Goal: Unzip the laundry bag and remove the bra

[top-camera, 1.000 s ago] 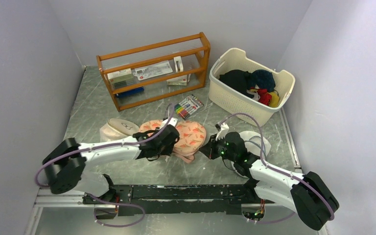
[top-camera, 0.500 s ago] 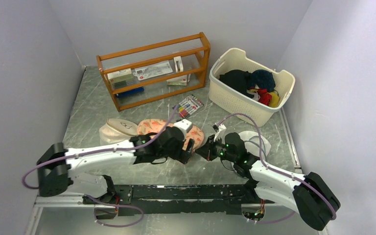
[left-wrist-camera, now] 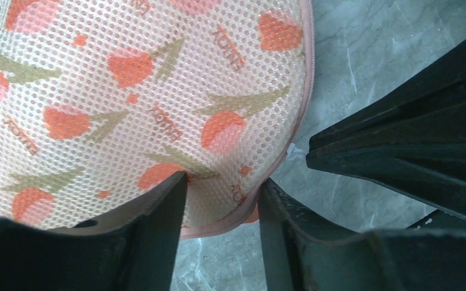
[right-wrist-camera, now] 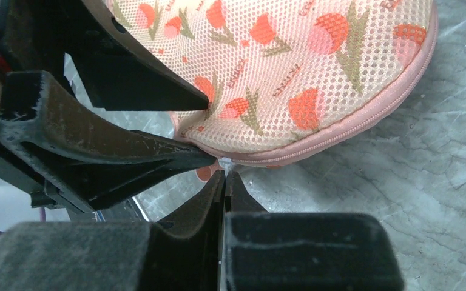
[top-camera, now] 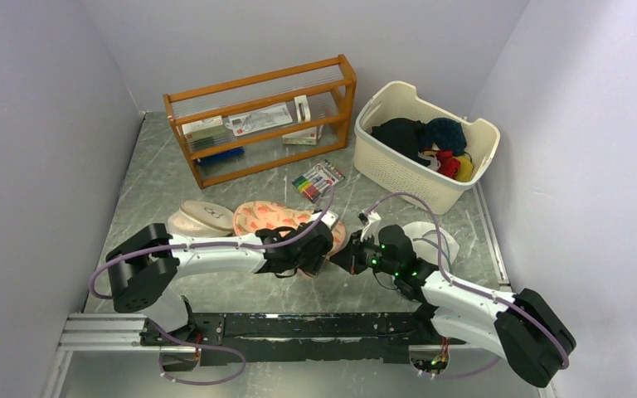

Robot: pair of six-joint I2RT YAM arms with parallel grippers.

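**Sam:** Where was the laundry bag (top-camera: 267, 217) when you looked?

**Me:** It lay flat on the counter (top-camera: 158, 182), in the middle, between my two arms. A beige pouch (top-camera: 203, 217) sat just beside it, on its left.

**Sam:** What was your left arm doing?

**Me:** I had the left end effector (left-wrist-camera: 223, 180) right at the near edge of the bag. Its two fingers (left-wrist-camera: 158, 230) stood on either side of that edge, and the flowery mesh filled the gap between them. It was closing on the bag there, but did not grip it yet.

**Sam:** And the right one?

**Me:** The right end effector (right-wrist-camera: 224, 173) was clenched tight, with no gap between its fingers. Its tips were right at the pink zip (right-wrist-camera: 352, 132), close to the left fingers. I saw a tiny pale bit at the tips. I could not tell if it was the zip's pull.

**Sam:** Was the bag open?

**Me:** The part of the zip I could see looked closed, so I could not see inside.

**Sam:** What else was around?

**Me:** A wooden shelf (top-camera: 261, 116) stood at the back. A white basket (top-camera: 398, 170) with dark and red clothes (top-camera: 427, 141) stood at the back right. A pack of markers (top-camera: 318, 180) lay between the shelf and the bag. A white mesh disc (top-camera: 435, 236) lay by my right arm.
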